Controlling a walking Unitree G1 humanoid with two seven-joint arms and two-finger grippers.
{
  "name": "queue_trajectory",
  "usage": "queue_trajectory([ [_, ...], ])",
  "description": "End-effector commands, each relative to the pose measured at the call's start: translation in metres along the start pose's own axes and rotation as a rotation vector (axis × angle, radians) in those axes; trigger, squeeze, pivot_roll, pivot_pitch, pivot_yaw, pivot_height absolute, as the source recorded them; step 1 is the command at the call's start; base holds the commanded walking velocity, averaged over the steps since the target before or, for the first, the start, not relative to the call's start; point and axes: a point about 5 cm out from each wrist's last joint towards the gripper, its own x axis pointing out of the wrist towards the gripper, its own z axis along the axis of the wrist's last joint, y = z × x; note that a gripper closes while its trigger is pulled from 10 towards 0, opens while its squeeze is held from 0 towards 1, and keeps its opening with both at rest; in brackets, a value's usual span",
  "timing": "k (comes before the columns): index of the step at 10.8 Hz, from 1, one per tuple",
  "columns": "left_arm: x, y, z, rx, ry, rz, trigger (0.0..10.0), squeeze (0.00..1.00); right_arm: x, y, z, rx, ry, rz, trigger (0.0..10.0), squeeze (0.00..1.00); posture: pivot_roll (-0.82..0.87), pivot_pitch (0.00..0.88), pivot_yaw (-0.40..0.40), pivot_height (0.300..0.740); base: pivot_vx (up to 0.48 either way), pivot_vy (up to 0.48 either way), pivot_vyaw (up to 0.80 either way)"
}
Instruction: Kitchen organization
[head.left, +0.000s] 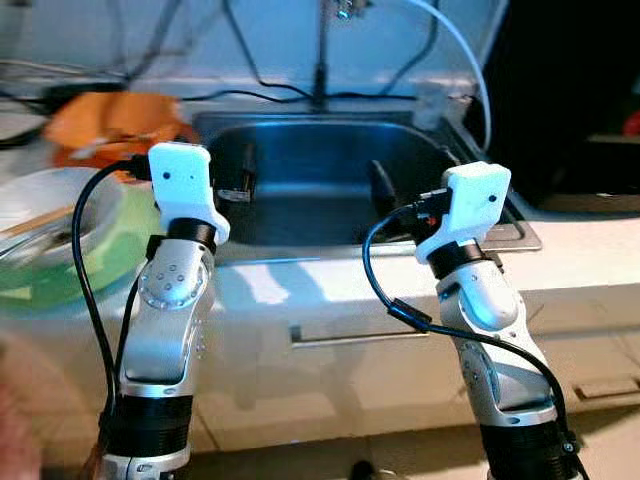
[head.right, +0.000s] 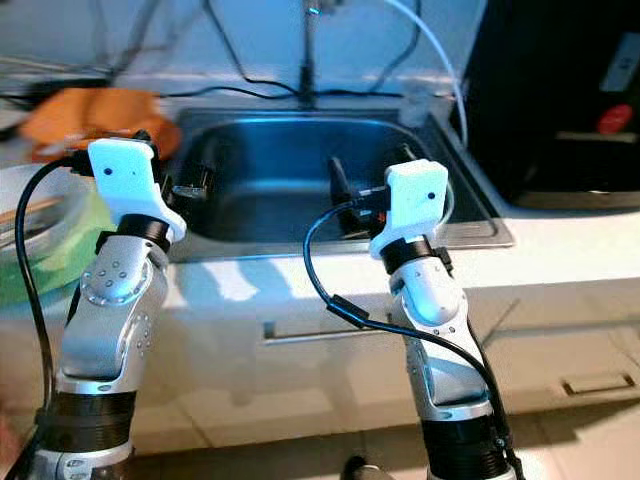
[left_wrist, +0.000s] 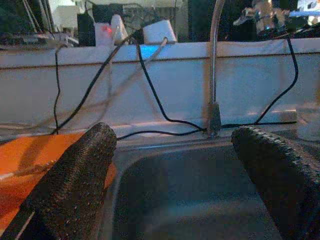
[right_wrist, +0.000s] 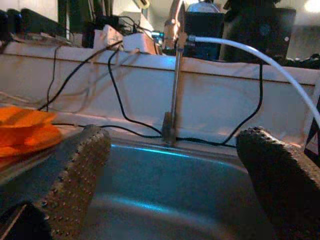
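Orange plates lie on the counter at far left, above a white bowl on something green (head.left: 60, 250). The left gripper (left_wrist: 170, 175) hangs over the steel sink (head.left: 320, 170) with fingers spread and nothing held. The faucet (right_wrist: 172, 90) stands behind. The right gripper (right_wrist: 172, 185) is likewise released, over the basin.

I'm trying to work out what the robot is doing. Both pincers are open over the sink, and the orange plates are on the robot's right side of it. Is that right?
Not quite. The orange plates lie on the robot's left side of the sink, as the left eye view shows. The rest holds: the left pincer and right pincer are both open over the sink.
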Motion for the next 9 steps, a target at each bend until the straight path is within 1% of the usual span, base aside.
queue_trajectory([
  [1,0.0001,-0.0041,0.0033,0.009,-0.015,-0.014,10.0,0.0,-0.0007,-0.0044,0.005,-0.014,-0.02,-0.015,10.0,0.0,-0.02,0.052,-0.015,0.74,0.0,-0.277,0.0],
  [4,0.0,-0.002,0.0015,0.006,-0.004,-0.002,10.0,0.0,-0.0007,-0.0041,0.005,-0.014,-0.02,-0.014,10.0,0.0,-0.02,0.054,-0.016,0.74,0.0,-0.429,0.0],
  [5,-0.0001,-0.001,0.0036,-0.025,-0.021,0.009,10.0,0.0,-0.0007,-0.0039,0.0048,-0.013,-0.019,-0.012,10.0,0.0,-0.02,0.053,-0.017,0.74,0.0,0.0,0.0],
  [9,0.0,0.0003,0.0015,-0.032,-0.009,0.019,10.0,0.0,-0.0007,-0.0026,0.0039,-0.02,-0.015,0.0,10.0,0.0,-0.02,0.05,-0.018,0.74,0.0,0.0,0.0],
])
